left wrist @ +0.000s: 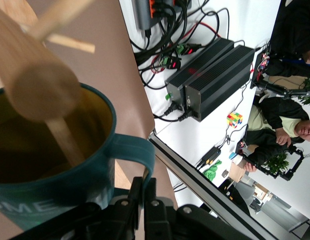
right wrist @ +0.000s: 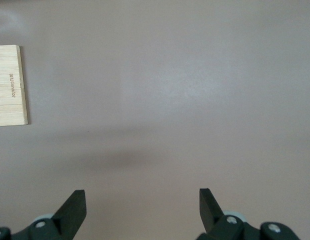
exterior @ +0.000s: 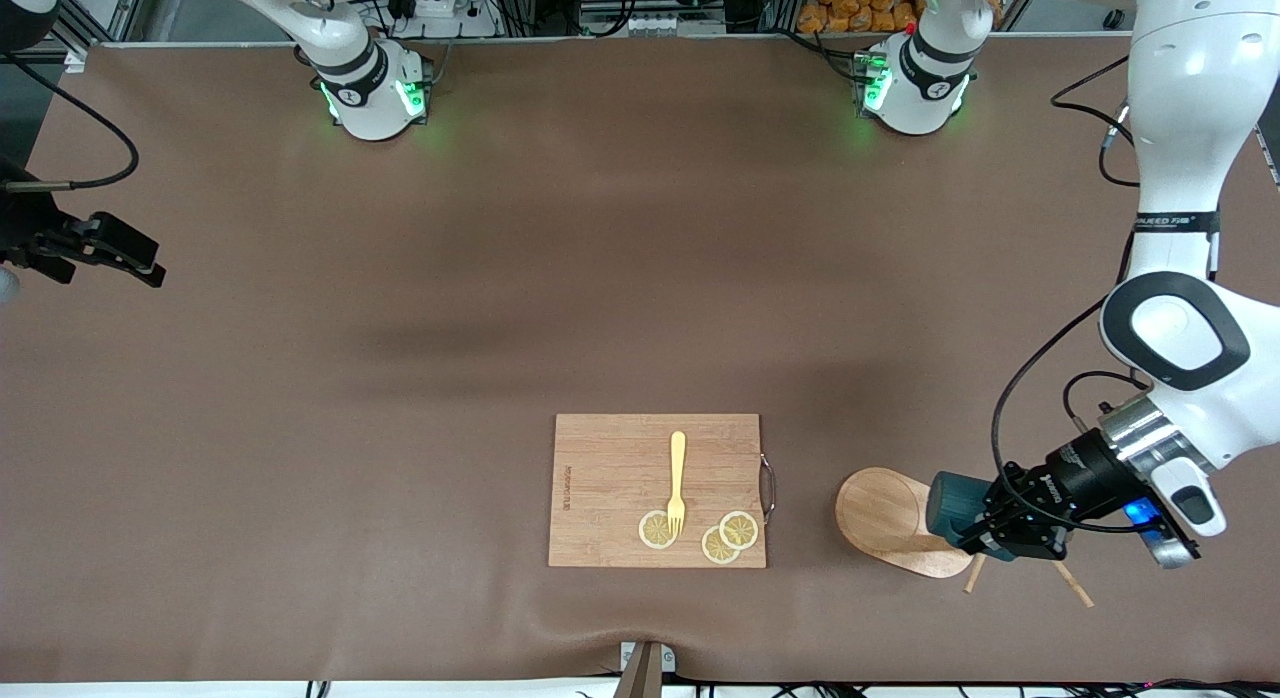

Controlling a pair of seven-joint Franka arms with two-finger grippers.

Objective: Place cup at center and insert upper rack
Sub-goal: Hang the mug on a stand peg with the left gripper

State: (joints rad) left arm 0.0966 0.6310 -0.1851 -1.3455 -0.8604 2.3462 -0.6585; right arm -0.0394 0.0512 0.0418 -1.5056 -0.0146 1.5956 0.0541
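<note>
Cup (exterior: 945, 506) is the dark teal mug lying sideways in the left claw (exterior: 985, 538), which is clenched on it around the handle side, right over the mug tree at the left arm's end of the bench (exterior: 400, 378). From the left wrist view you get the yellowish-tan inside of the cup (left wrist: 50, 150), the small loop handle, and the rack's round post poking into or across its mouth — can't tell how deep. White letters on the cup's wall read something like "ME", the rest is cut off.

Upper rack (exterior: 885, 518) is light wood, oval base lying flat on the bench, thin pegs sticking out under the claw toward the near edge of the bench. In the left wrist view the rack (left wrist: 32, 85) is a blurry post with angled pegs.

Beside it, toward the middle, sits a wooden cutting board (exterior: 657, 490) with a metal handle on the side facing the rack, a yellow fork (exterior: 677, 481) and three lemon slices (exterior: 728, 538) on top. Small burned-in writing runs along one board edge, not readable.

Right claw (exterior: 110, 253) waits at the right arm's end, fingers (right wrist: 75, 210) spread apart, holding nothing — just bare brown bench under it and a corner of the board (right wrist: 10, 85). Loads of open bench in the middle and up toward the bases.
</note>
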